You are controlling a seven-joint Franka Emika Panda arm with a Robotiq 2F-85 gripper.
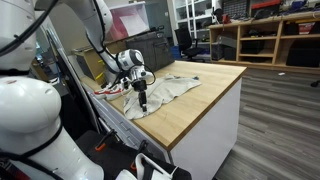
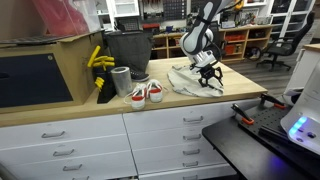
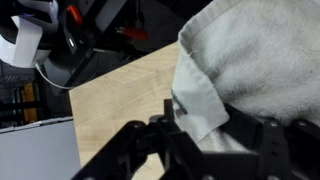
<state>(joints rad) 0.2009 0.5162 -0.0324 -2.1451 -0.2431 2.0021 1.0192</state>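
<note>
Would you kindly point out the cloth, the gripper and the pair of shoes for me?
cloth (image 1: 175, 92), in an exterior view, on its flat middle.
gripper (image 1: 143, 102), in an exterior view, midway between its fingertips, at the cloth.
shoes (image 2: 153, 92), in an exterior view, on the top of one shoe.

Both exterior views are evenly lit by soft indoor light from above, at moderate brightness and low resolution, so fine detail is grainy. In an exterior view the white robot body (image 1: 35, 120) at the lower left is out of focus and almost blown out, and a faint shadow lies on the cloth (image 1: 165, 93) near the centre. In an exterior view a bluish glow comes off a device (image 2: 303, 128) at the right edge. The wrist view is the softest. Its upper right is washed out on the pale cloth, its upper left is dim, and the gripper (image 3: 200, 150) along the bottom is a dark, blurred silhouette.
</note>
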